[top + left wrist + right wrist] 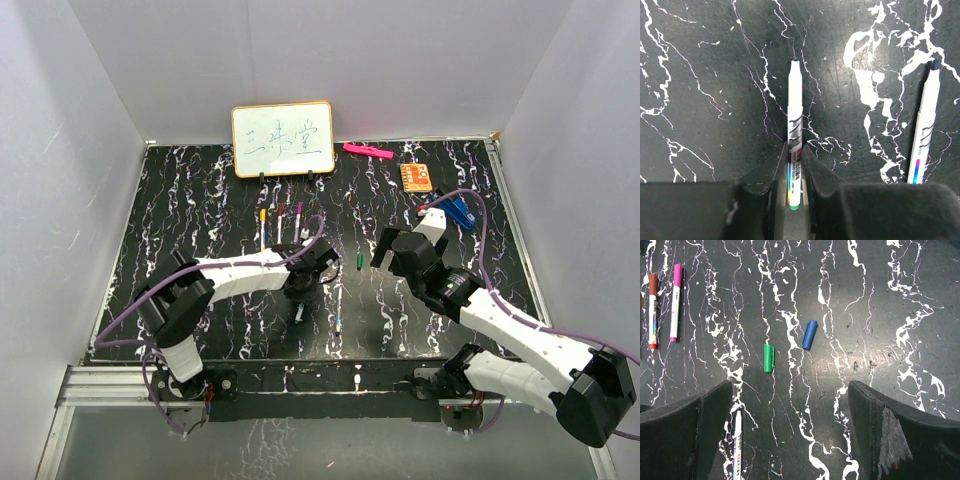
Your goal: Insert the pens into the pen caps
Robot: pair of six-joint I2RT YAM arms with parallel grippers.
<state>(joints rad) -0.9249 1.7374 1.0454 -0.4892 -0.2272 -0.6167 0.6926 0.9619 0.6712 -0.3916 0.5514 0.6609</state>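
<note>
Inside my lowered left gripper (794,152), I pinch a green-tipped pen (795,100). My right gripper (790,385) hovers wide, with the green cap (769,358) and blue cap (809,335) just ahead.

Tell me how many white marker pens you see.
5: yellow pen, brown pen and magenta pen in a row near the whiteboard; green pen in the left gripper; blue pen beside it. None seems hidden.

Downward-pointing left gripper (298,306) pinching a green-tipped pen (794,100), right gripper (388,258) spread wide, hovering, both arms reaching inward
</note>
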